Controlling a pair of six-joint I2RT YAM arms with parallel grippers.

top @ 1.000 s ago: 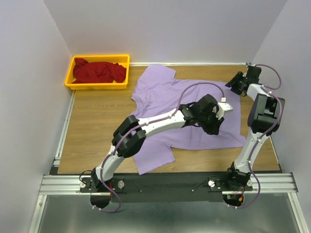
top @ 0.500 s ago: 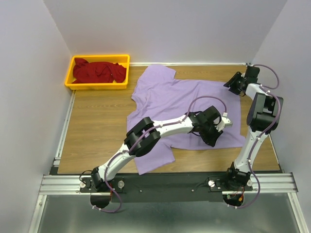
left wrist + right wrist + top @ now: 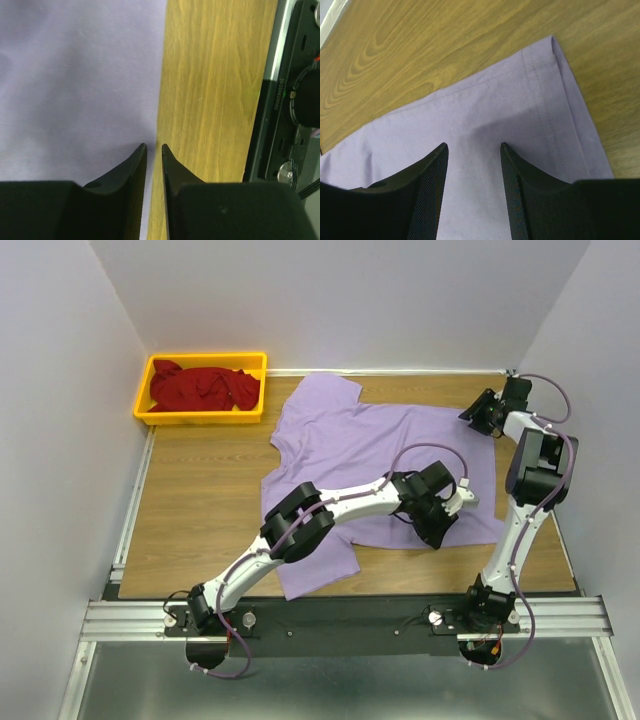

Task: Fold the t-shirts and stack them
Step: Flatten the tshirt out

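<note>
- The wooden table (image 3: 200, 490) filled the walled work area.
- The purple t-shirt (image 3: 350, 440) lay spread flat on the table, covering the centre and running out toward 3 o'clock. One sleeve pointed to 12 o'clock and another part lay toward 6 o'clock, near the arm bases.
- The left arm (image 3: 340, 502) stretched low from its base at 7 o'clock, across the purple t-shirt, to the cloth's edge at about 4 o'clock.
- The right arm (image 3: 530, 465) stood tall along the 3 o'clock side, its wrist bent over the table's 1 o'clock corner.
- The yellow bin (image 3: 205, 359) sat in the 10 o'clock corner, well apart from the purple t-shirt.
- The red t-shirt (image 3: 205, 388) lay crumpled inside the yellow bin.
- The left gripper (image 3: 152, 146) sat right at the straight edge of the purple t-shirt, where cloth met bare wood. Its jaws were drawn almost together, with only a slit between them. Whether the hem was pinched in that slit was hard to tell.
- The right gripper (image 3: 473, 146) hung just over a stitched corner of the purple t-shirt. Its jaws were spread wide and held nothing, and cloth showed between them.
</note>
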